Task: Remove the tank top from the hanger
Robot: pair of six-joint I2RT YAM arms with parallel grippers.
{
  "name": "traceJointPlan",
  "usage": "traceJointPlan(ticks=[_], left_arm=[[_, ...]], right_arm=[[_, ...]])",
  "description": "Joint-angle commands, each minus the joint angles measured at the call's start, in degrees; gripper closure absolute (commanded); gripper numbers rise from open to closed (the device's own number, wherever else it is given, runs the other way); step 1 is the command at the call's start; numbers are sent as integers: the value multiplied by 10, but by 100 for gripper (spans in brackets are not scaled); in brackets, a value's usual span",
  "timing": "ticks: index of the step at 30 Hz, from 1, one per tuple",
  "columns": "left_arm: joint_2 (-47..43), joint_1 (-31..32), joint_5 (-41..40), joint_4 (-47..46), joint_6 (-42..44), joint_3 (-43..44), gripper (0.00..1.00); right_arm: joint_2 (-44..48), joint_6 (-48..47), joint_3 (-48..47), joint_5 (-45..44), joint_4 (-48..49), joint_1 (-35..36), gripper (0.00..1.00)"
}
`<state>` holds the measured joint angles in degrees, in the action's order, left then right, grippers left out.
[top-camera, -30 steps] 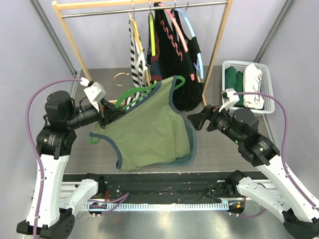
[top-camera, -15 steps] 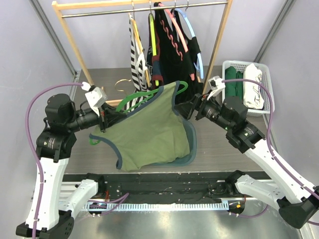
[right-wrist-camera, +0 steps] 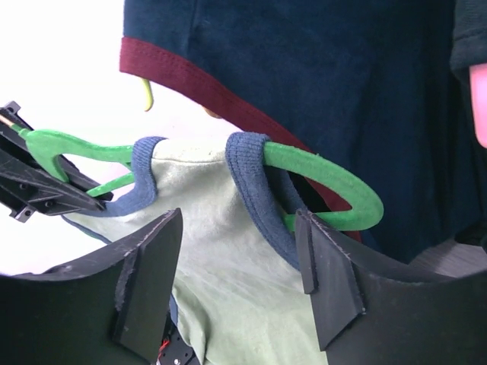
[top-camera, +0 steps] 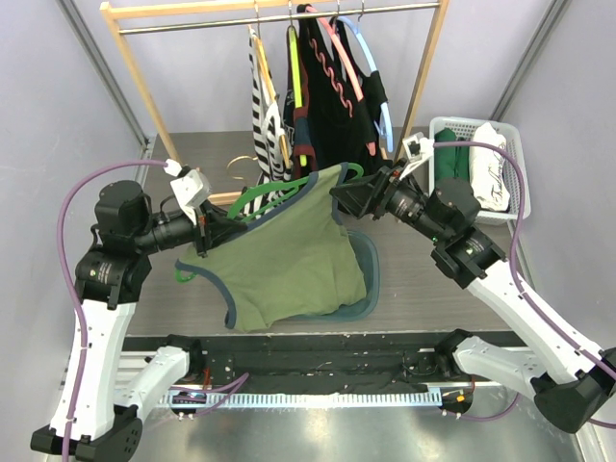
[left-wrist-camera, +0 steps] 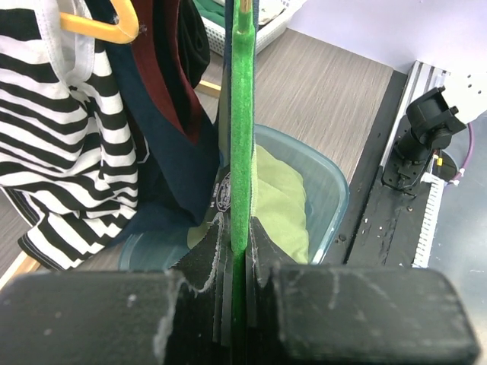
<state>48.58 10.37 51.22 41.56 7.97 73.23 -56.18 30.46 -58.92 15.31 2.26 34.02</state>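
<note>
An olive green tank top (top-camera: 289,260) with navy blue trim hangs on a bright green hanger (top-camera: 265,190), held above the table. My left gripper (top-camera: 205,228) is shut on the green hanger (left-wrist-camera: 241,137) at its middle, by the hook. My right gripper (top-camera: 344,199) is open at the top's right shoulder. In the right wrist view its jaws straddle the blue strap (right-wrist-camera: 259,194) looped over the hanger's end (right-wrist-camera: 335,190), with the tank top (right-wrist-camera: 221,251) between them. My right gripper (right-wrist-camera: 236,251) holds nothing.
A wooden clothes rack (top-camera: 279,12) at the back carries a striped garment (top-camera: 265,115) and dark garments (top-camera: 337,106) right behind the hanger. A white basket (top-camera: 478,164) of folded clothes stands at the right. The green hanger's tan hook is up in the air.
My right gripper has moved left and forward from the right side up to the tank top's right shoulder. My left gripper has kept its hold, tilting the hanger slightly.
</note>
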Motion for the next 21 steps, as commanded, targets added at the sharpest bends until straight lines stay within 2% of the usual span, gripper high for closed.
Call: traceJointPlan(ticks=[1,3,5,6,9,11,12,18,21], left_arm=[[-6,3,26,-24,-3,8,100],[-6,4,27,-24,-4,5,100],[-7,5,26,-24,-4,2,100],[-7,5,25,-24,-3,1,100],[-9,4,21,-24,0,-3,100],[-9,4,19,-24,4,-7,100],[-9,5,19,-24,5,-9,100],[-16,5,-11,-24,21,-18,100],[-19,4,-29,-19,39,-27,100]], right_arm=[[-10,16,-28,14,54,2,34],[-14,21,-30,19,59,2,37],[-17,26,-30,23,64,2,46],[-17,28,-30,22,65,2,54],[-17,30,-26,22,71,2,67],[-16,30,-26,24,71,1,71],[-16,30,-26,24,71,1,77],[12,23,-24,13,31,2,91],[34,16,-17,-21,-3,2,93]])
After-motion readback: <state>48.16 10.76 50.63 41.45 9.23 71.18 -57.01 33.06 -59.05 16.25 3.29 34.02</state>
